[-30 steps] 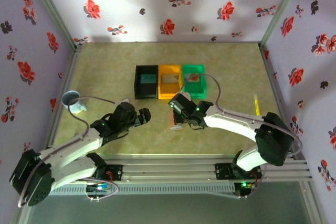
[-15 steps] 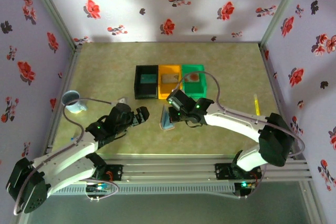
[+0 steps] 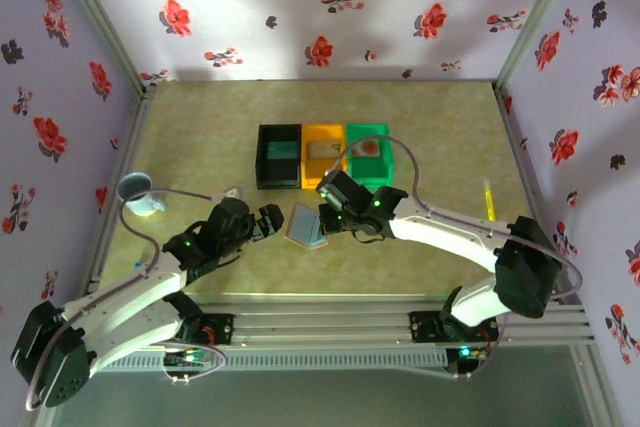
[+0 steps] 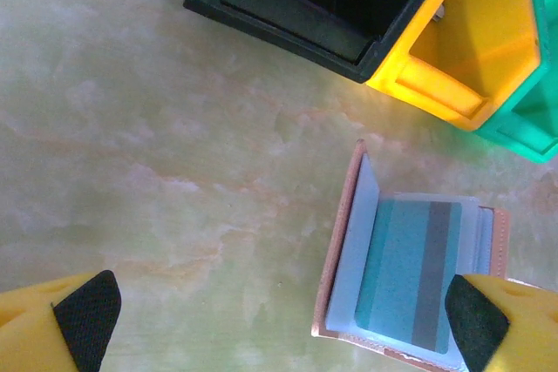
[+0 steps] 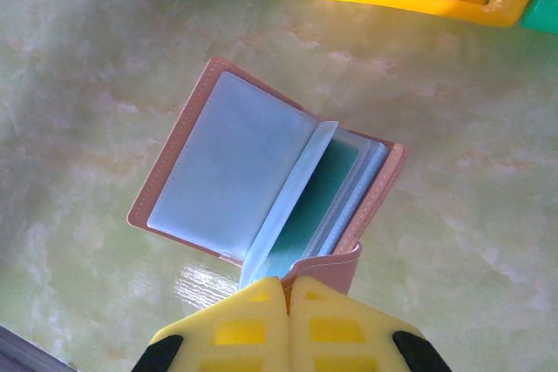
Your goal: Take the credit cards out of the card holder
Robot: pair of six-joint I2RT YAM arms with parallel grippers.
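The card holder lies open on the table in front of the bins, pink-brown outside, with blue-grey clear sleeves inside. A teal-green credit card sits in one sleeve, its grey stripe showing in the left wrist view. My right gripper is shut on the near cover flap of the holder, at its right end. My left gripper stands open just left of the holder, with bare table between its fingers and its right pad over the holder's corner.
A black bin, an orange bin and a green bin stand in a row just behind the holder. A pale cup is at the left edge. A thin yellow stick lies at the right.
The holder, earlier held on edge under the right gripper, has swung down to the left and now lies open. The left gripper has barely moved.
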